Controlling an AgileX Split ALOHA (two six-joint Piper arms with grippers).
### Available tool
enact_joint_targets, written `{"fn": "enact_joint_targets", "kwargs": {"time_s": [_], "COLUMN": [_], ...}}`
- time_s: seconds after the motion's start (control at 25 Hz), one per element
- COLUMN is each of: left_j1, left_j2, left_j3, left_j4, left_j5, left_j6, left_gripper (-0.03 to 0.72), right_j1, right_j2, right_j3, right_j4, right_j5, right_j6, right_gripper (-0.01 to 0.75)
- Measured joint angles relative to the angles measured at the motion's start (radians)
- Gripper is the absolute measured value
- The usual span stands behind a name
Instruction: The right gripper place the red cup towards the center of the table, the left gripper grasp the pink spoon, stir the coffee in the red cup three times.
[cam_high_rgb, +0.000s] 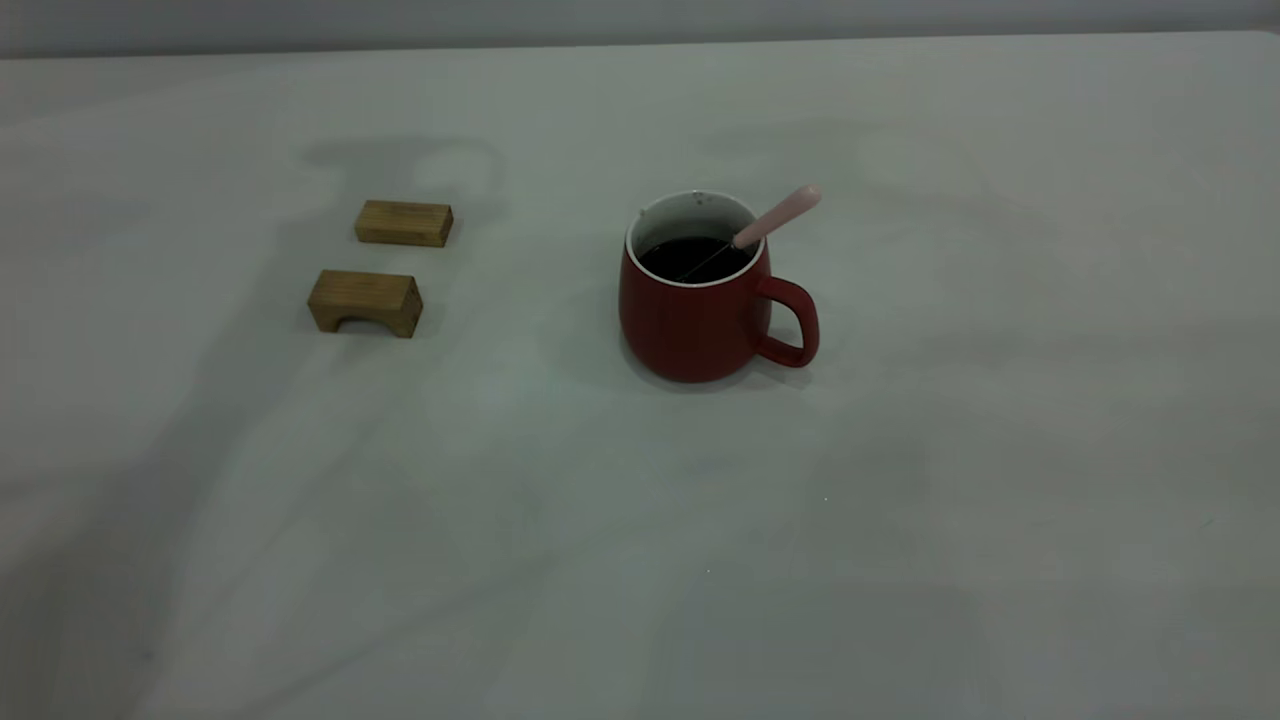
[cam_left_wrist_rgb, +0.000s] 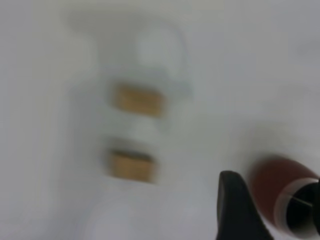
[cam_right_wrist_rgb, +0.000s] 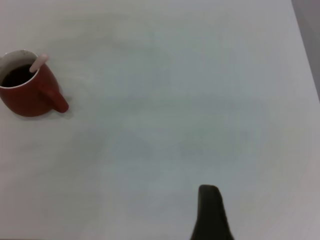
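Red cup (cam_high_rgb: 700, 320) stands upright on the table (cam_high_rgb: 1000, 450), near the middle of the surface and somewhat toward the far edge. Its loop handle points toward the table's right edge. Coffee (cam_high_rgb: 697, 259) fills the cup to a level below the white rim; the surface is dark and round.

Pink spoon (cam_high_rgb: 778, 217) rests in the cup, tilted, with the pink handle leaning on the rim on the handle side and sticking out up and to the right; the thin metal neck runs down into the coffee. Nothing is holding the spoon.

Two wooden blocks sit well to the left of the cup: a plain flat block (cam_high_rgb: 404, 223) nearer the far edge, and an arched block (cam_high_rgb: 365, 302) just in front of it, apart from each other.

Neither arm shows in the exterior view. Left gripper: one dark finger (cam_left_wrist_rgb: 239, 210) is visible in the left wrist view, above the table beside the cup; the gripper is partly open. Right gripper: one dark finger (cam_right_wrist_rgb: 211, 215) in the right wrist view, well away from the cup; the gripper is open.
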Motion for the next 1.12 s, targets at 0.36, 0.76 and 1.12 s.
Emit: {"fn": "enact_joint_targets", "kwargs": {"time_s": [0.36, 0.76, 1.12], "left_j1": [0.001, 0.001, 0.097], "left_j2": [-0.401, -0.984, -1.491], "left_j3": [0.384, 1.114, 1.502], "left_j4": [0.074, 0.163, 0.173], "left_j5": [0.000, 0.000, -0.007], "left_j6": [0.106, 0.108, 0.111], "left_gripper": [0.438, 0.438, 0.438], "right_j1": [0.000, 0.000, 0.000], "right_j2": [0.000, 0.000, 0.000], "right_j3": [0.000, 0.000, 0.000], "right_j4": [0.000, 0.000, 0.000], "right_j5": [0.000, 0.000, 0.000], "right_j6": [0.000, 0.000, 0.000], "right_gripper": [0.592, 0.592, 0.592]}}
